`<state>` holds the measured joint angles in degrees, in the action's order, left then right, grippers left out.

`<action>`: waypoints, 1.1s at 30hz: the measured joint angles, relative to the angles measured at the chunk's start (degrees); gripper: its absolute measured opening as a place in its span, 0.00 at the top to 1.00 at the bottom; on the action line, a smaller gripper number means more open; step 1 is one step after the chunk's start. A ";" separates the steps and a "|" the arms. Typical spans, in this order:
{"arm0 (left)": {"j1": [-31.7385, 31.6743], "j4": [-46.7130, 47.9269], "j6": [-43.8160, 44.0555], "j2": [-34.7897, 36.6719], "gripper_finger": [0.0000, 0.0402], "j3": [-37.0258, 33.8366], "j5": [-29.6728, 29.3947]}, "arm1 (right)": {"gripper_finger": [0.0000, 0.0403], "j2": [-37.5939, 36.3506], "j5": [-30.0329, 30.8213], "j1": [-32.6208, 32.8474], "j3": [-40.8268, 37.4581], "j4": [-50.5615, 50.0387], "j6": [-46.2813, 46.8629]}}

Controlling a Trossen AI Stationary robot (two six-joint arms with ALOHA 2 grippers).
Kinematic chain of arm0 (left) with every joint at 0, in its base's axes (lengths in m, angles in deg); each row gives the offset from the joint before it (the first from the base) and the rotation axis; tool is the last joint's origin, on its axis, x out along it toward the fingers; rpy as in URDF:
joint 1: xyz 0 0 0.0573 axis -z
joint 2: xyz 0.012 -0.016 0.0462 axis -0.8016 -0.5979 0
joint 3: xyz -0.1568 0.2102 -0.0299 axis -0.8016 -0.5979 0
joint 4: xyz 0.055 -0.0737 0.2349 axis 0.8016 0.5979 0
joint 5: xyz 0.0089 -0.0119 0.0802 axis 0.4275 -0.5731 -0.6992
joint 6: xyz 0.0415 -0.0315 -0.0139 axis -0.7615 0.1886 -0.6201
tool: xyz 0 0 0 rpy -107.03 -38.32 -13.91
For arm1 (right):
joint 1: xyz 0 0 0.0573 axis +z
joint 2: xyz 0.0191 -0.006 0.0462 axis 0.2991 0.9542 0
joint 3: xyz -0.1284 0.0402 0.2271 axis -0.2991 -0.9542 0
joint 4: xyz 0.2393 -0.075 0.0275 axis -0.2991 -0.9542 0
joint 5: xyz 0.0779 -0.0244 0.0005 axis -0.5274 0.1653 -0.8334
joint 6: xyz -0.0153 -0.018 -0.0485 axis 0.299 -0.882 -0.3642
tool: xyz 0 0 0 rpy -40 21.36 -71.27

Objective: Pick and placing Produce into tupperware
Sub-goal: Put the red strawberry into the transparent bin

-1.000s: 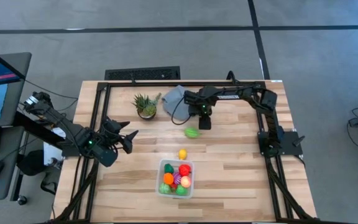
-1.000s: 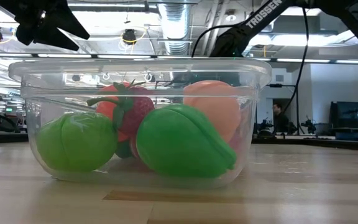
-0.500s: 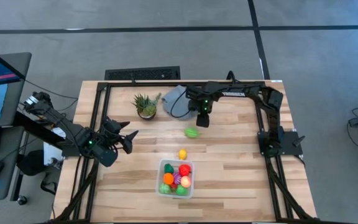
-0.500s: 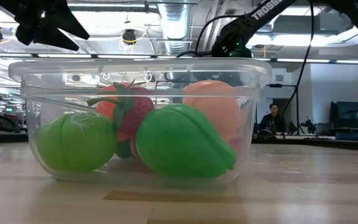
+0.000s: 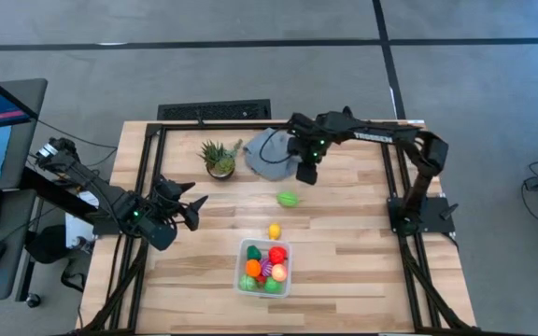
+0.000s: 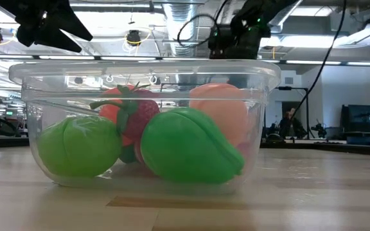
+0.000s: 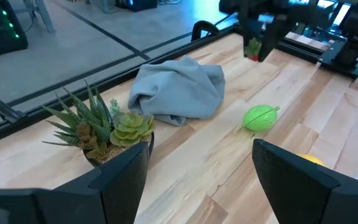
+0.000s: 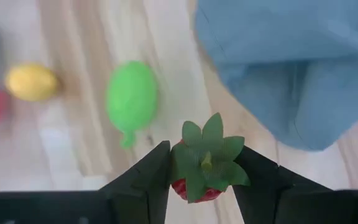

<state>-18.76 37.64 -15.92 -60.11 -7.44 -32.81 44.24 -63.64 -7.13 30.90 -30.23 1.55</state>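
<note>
Strawberry point(image 8: 202, 163) clamped between right gripper point(image 5: 306, 174) fingers, beside grey cloth point(image 5: 271, 152). Best carried level over tupperware point(image 5: 264, 266), released low onto piled produce. Left gripper point(image 5: 192, 210) waits, fingers apart.

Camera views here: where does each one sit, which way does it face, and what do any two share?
High: overhead, straight down; both arms, container.
Low: table height, level through the container; arms above.
Left wrist: looks past its open fingers at plant, cloth, green fruit.
Right wrist: looks down; right hand grips a strawberry.
Both wrist views share the green fruit and cloth.
</note>
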 joint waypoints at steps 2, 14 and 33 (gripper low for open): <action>0.00 -0.03 0.00 0.00 0.31 0.00 -0.04 | 0.56 -1.54 -0.48 0.02 0.00 0.41 1.00; 0.00 -1.60 0.02 0.00 0.31 0.00 -0.07 | 0.59 -10.31 -1.61 0.53 0.00 4.83 6.43; 0.00 -4.31 -0.59 0.00 0.31 0.00 0.90 | 0.57 -17.34 -1.59 9.45 0.00 8.55 13.48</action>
<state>-18.76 33.33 -16.51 -60.11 -7.44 -31.91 26.90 -65.23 2.32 30.90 -21.68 15.03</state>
